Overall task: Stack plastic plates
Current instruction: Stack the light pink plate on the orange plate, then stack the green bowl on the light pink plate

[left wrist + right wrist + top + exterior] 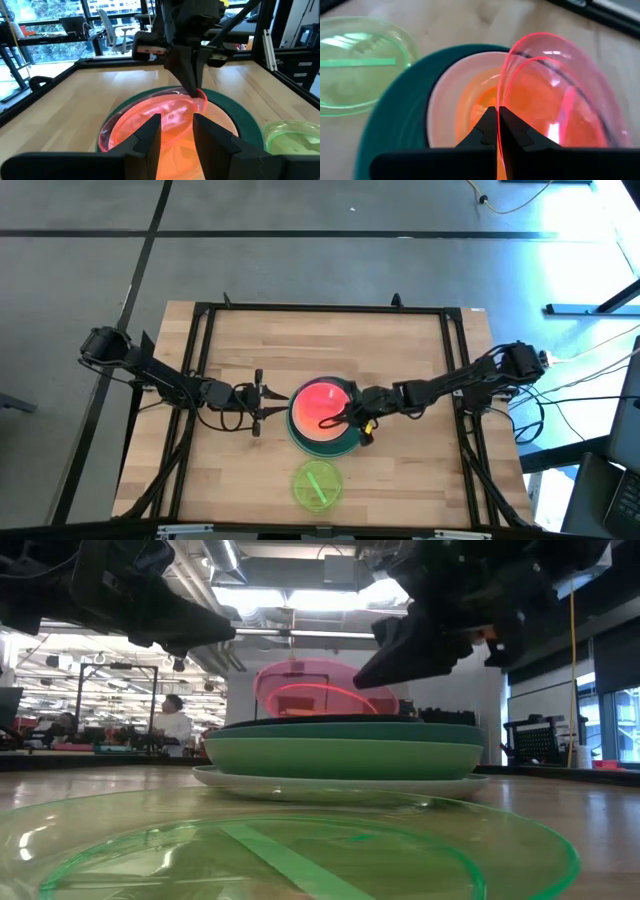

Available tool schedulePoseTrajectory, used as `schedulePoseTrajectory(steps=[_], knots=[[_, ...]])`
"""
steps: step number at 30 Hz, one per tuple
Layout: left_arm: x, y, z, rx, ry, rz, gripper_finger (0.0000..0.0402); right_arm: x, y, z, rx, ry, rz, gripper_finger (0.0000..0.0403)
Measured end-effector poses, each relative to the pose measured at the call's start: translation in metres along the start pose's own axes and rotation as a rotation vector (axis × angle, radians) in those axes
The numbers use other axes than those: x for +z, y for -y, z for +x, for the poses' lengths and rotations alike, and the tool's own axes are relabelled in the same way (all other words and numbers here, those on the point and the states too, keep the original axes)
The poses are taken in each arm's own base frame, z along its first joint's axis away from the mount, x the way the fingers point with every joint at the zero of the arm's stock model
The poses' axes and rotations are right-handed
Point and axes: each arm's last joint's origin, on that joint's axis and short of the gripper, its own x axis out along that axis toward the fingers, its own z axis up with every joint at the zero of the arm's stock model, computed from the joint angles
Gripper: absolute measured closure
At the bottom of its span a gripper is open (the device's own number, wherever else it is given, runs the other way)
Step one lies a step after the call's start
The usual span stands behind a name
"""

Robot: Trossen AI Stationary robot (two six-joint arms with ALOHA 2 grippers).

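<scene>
Lime plate [290, 840] alone; right end effector [498, 131] grips pink-red plate [560, 95] over stack [322, 438].

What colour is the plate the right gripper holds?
Translucent pink-red plate, pinched in the right gripper; right wrist view.

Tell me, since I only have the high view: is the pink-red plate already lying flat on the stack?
Observer: No. The low view shows the pink-red plate tilted steeply above the stack, not lying flat on it.
Operator: Is the right gripper clamped on it?
Observer: Yes. In the right wrist view, the right gripper is shut on the plate's rim.
Operator: And the left arm?
Observer: The left wrist view shows the left gripper open, facing the stack and holding nothing.
</scene>
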Motion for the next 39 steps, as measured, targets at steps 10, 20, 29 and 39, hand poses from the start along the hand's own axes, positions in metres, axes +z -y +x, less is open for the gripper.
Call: schedulePoseTrajectory(steps=[10, 20, 29, 39], knots=[[0.0, 0.0, 0.0, 0.001, 0.0, -0.001, 0.0295, 0.001, -0.003, 0.0, 0.098, 0.027, 0.068, 0.04], [0.0, 0.007, -0.002, -0.042, 0.001, -0.081, 0.0295, -0.002, 0.0, 0.001, 0.003, -0.013, 0.073, 0.0337], [0.002, 0.034, -0.01, -0.123, -0.017, -0.157, 0.0295, 0.004, -0.027, -0.001, 0.028, -0.025, 0.02, 0.025], [-0.018, 0.08, 0.003, -0.19, -0.148, -0.177, 0.0295, 0.02, -0.088, -0.01, 0.028, 0.017, 0.189, 0.0257]])
